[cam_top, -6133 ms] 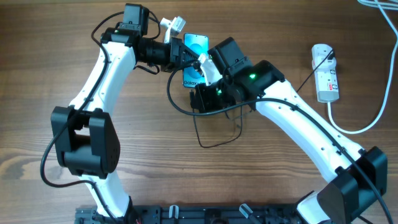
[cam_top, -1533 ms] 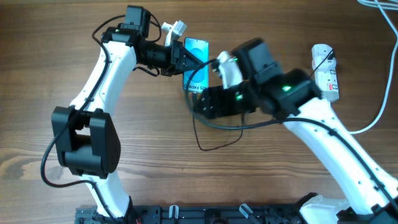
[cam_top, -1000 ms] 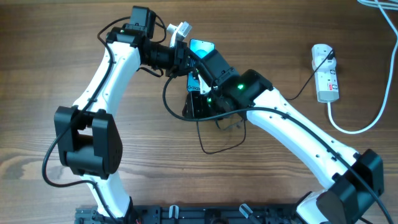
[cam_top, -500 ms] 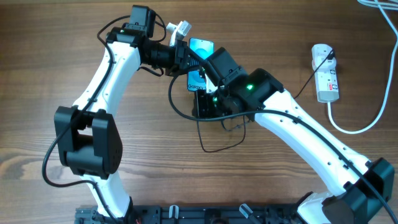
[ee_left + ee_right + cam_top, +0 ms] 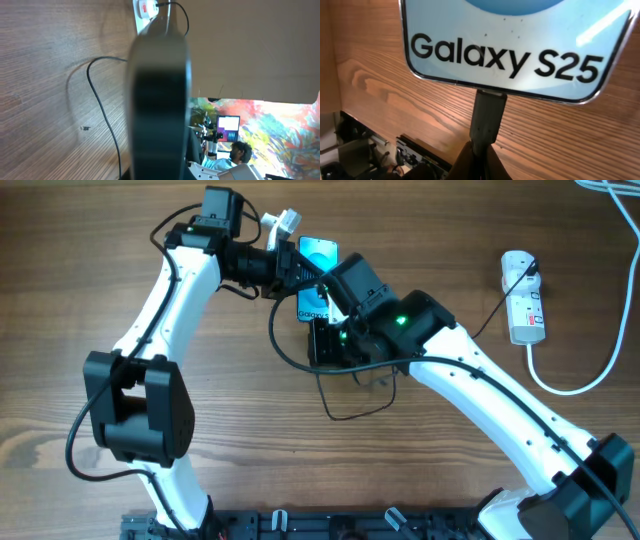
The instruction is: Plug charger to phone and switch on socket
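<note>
**STEP IN HAND: SEATING THE CHARGER IN THE PHONE**

1. The wooden tabletop [image 5: 120,480] carries the socket; the phone and connector tip are held above it. No container is in view, so there are no contents to report.

2. The socket [image 5: 523,300] lies at the right edge of the tabletop, well apart from both arms. Its thick white cord [image 5: 590,380] loops off to the right. No gripper is near its switches, so judge switching as not yet started.

3. The phone [image 5: 318,255] is at the upper centre with its lit screen facing up. The left gripper [image 5: 296,266] is clamped on its left side. In the left wrist view the phone is only a dark blur, seen edge-on.

4. The charger [image 5: 350,408] trails in a loose loop below the phone, and a strand runs on toward the socket.

5. The right gripper [image 5: 479,152] is pinched narrow on the connector tip [image 5: 487,117]. The tip stands straight and meets the middle of the phone's lower edge. Whether it is fully home cannot be told.

**Next move (judgement):** push the tip in along its own axis while the left gripper braces the phone. Then release the tip and send the right arm to the socket switch.
</note>
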